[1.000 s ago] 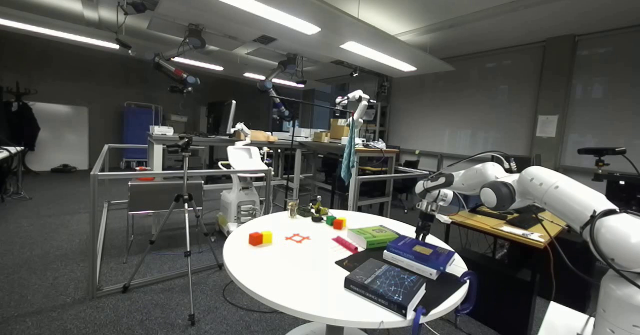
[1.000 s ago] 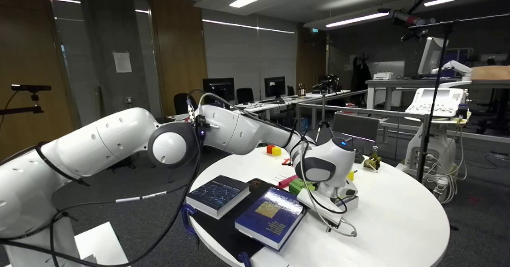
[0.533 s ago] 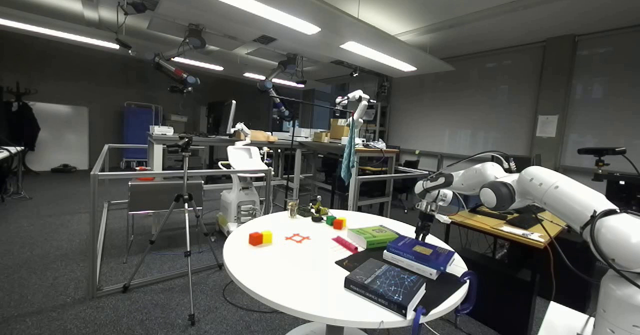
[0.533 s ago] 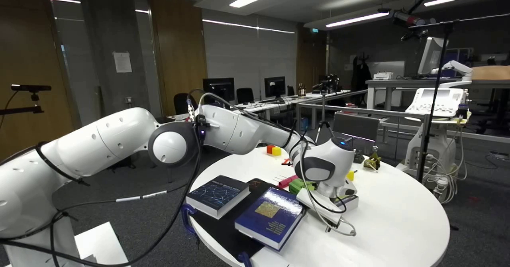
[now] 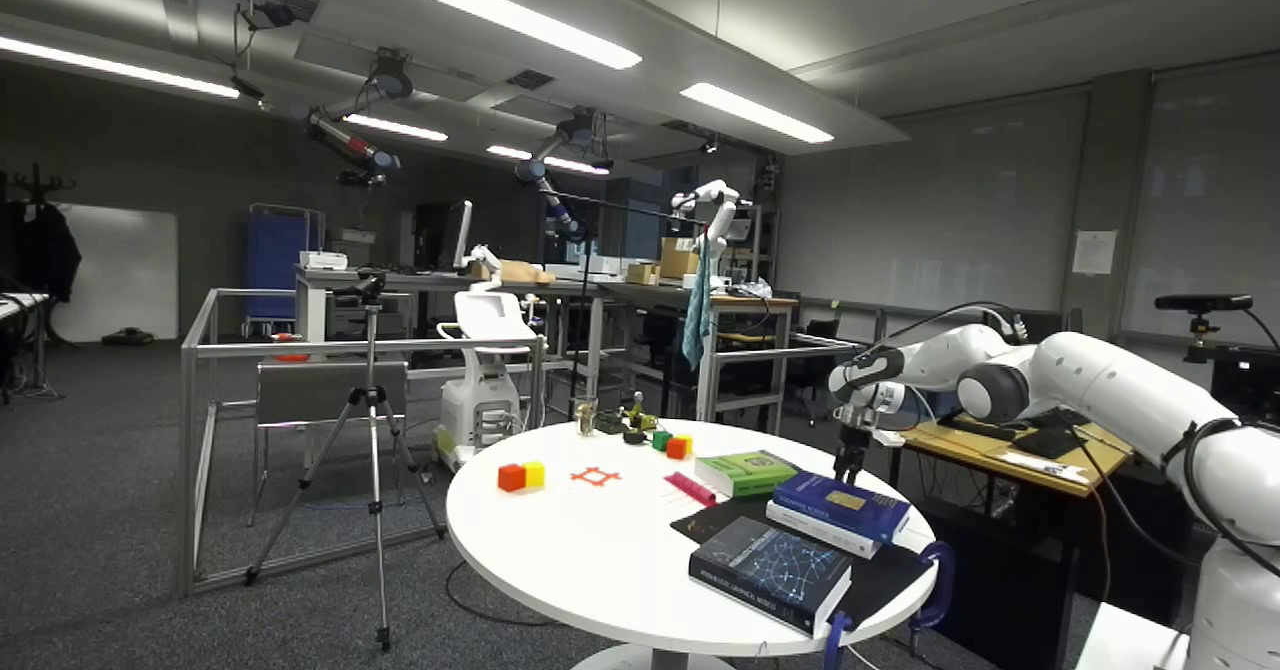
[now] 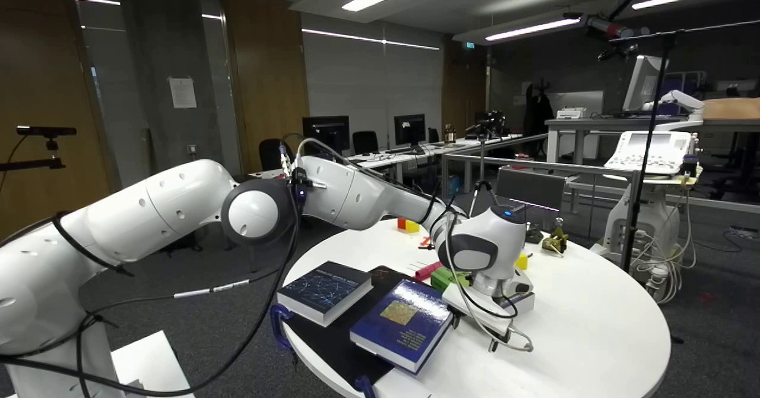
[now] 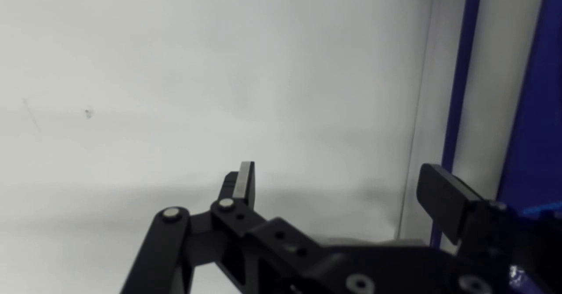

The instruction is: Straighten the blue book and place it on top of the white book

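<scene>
The blue book [image 5: 842, 507] lies flat on top of the white book [image 5: 820, 531]; their long edges run nearly parallel. In an exterior view the blue book [image 6: 409, 319] shows its yellowish patch, while the white one beneath is mostly hidden. At the right of the wrist view are the blue cover [image 7: 531, 109], its page edges and a strip of the white book [image 7: 432, 87]. My gripper [image 7: 338, 182] points down beside the stack, wide open, nothing held. Its right finger [image 7: 443, 197] overlaps the stack's edge in that view; whether they touch, I cannot tell.
A thick dark book [image 5: 770, 572] sits on a black mat [image 5: 895, 585] near the stack. A green book [image 5: 745, 473], a pink object [image 5: 692, 488] and small cubes [image 5: 520, 476] are farther off. Blue clamps [image 5: 938, 582] grip the rim of the round table [image 5: 600, 590].
My gripper has shifted slightly and its fingertips show a little lower beside the stack. The books have not moved.
</scene>
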`<move>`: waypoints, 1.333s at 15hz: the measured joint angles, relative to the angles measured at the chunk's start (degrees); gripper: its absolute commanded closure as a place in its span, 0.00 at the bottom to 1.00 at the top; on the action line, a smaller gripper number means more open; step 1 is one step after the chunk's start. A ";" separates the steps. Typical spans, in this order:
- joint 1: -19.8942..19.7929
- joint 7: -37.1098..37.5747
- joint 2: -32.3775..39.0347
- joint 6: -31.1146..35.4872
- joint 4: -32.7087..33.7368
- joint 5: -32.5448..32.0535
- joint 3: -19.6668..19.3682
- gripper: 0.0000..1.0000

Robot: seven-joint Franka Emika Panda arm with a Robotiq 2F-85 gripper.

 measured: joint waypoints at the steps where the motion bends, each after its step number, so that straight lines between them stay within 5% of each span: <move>1: 0.34 0.00 -0.07 0.42 -0.26 -0.01 -0.68 0.00; 8: 3.18 -0.23 -4.77 4.70 -4.79 -0.18 -5.03 0.00; 20: 8.73 -8.31 -25.53 2.25 -23.10 -2.63 -8.52 0.00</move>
